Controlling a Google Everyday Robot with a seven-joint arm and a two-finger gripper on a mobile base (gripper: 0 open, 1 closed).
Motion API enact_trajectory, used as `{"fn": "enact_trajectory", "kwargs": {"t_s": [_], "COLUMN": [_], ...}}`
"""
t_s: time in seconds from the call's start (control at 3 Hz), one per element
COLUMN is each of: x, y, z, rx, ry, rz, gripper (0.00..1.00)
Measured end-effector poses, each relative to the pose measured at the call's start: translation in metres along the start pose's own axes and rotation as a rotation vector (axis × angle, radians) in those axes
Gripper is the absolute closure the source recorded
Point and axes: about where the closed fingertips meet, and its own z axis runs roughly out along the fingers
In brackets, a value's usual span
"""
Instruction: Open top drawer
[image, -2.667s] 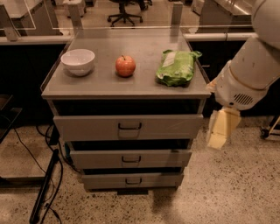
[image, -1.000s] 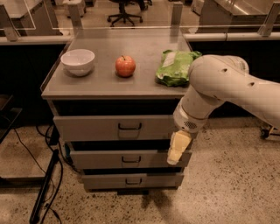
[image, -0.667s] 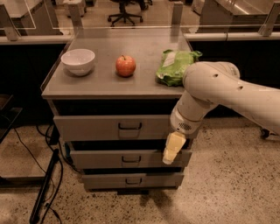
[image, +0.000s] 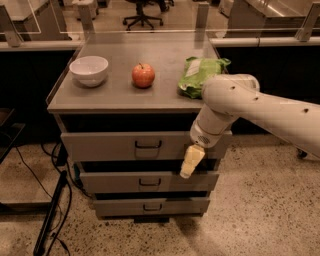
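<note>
grey cabinet: gripper at right end of top drawer.

A dim, warm-toned indoor scene is shown. The flat grey metal counter is lit from above, and a pale sheen is seen along its far edge. The gaps under the wide grey top drawer are sunk in black shadow. The pale yellow gripper, hung before that drawer's lower right corner, is softly lit. The speckled floor is darkened beneath the cabinet.
</note>
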Motion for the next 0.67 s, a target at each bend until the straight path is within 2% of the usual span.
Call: {"fn": "enact_trajectory", "kwargs": {"t_s": [0.67], "x": [0.008], "y": [-0.034], "z": [0.018], "rx": [0.026], "ry": [0.015], "rz": [0.058], "gripper": [0.00]}}
